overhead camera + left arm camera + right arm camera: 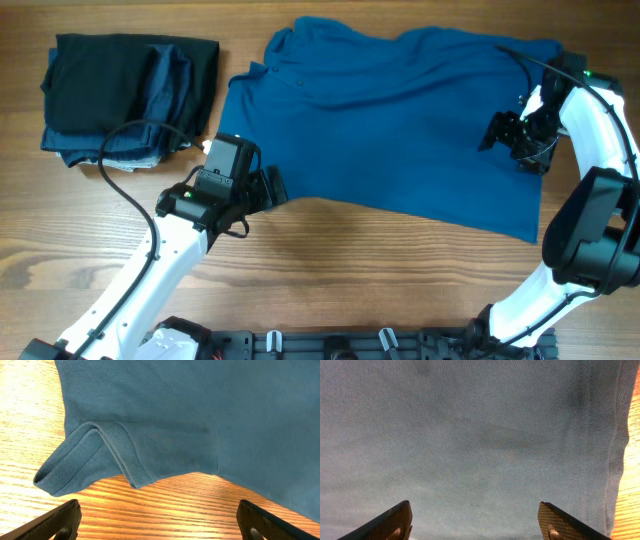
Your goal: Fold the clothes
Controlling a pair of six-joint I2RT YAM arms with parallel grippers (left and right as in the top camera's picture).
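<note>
A wooden table [350,270] with a warm grain filled the overhead view. Across its upper middle and right lay the bright blue polo shirt [400,120], spread mostly flat with soft wrinkles. Its collar end was toward the upper left and its body ran to the right, where the lower edge slanted down toward the near right side of the table.

Two white and black robot arms reached in from the near edge. The left arm [150,260] angled up from the lower left. The right arm [600,200] curved up along the right side and bent inward over the shirt.

A stack of dark folded garments [125,95], black and navy, sat at the upper left of the table, just beside the shirt but apart from it. A black cable [130,150] from the left arm looped across the stack's near corner.

The left gripper [272,188] sat at the shirt's near left edge. In its wrist view its fingers [60,520] were spread wide with nothing between them, above bare wood just short of the cloth.

The right gripper [500,130] hung over the right part of the shirt. In its wrist view its fingers [390,522] were also spread apart, with only flat blue fabric showing between them and none of it pinched.

The short sleeve [85,460] lay folded over itself just ahead of the left gripper, its ribbed cuff resting on the wood.

The collar [285,45] was bunched at the shirt's upper left.
</note>
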